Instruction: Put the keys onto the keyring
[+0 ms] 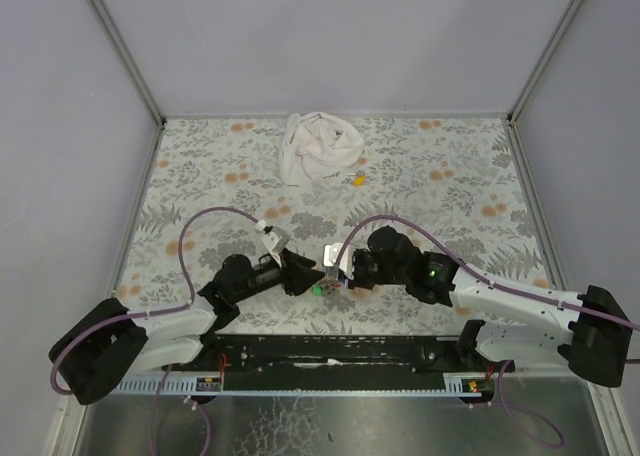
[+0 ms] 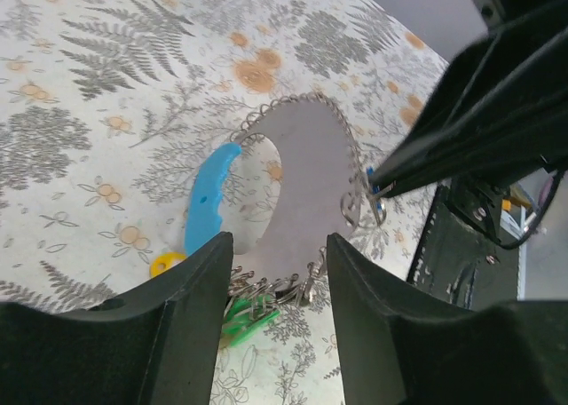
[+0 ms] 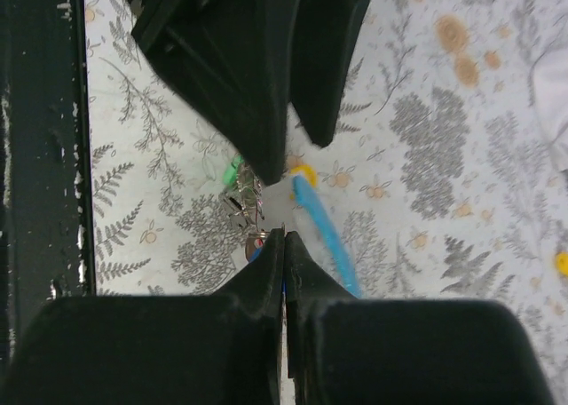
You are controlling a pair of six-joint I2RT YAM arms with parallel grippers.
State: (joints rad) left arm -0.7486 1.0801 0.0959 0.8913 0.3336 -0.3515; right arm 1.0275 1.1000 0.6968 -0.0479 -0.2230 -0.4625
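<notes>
The keyring strap (image 2: 306, 170) is grey with a blue piece beside it and stands curled in a loop on the table. It also shows in the top view (image 1: 332, 256). Green-capped keys (image 2: 244, 318) on metal rings lie at its foot, between my left gripper's (image 2: 280, 245) spread fingers; the left gripper is open and touches nothing. My right gripper (image 3: 284, 234) is shut on a blue-capped key (image 3: 257, 247), held against the strap's edge beside a small metal ring (image 2: 351, 205). The green keys (image 3: 232, 167) lie just beyond it. In the top view both grippers meet at the table's middle front.
A crumpled white cloth (image 1: 318, 146) lies at the back of the table, with a small yellow piece (image 1: 358, 179) near it. A yellow ring (image 2: 164, 265) lies beside the strap. A black base rail (image 3: 40, 138) runs along the near edge.
</notes>
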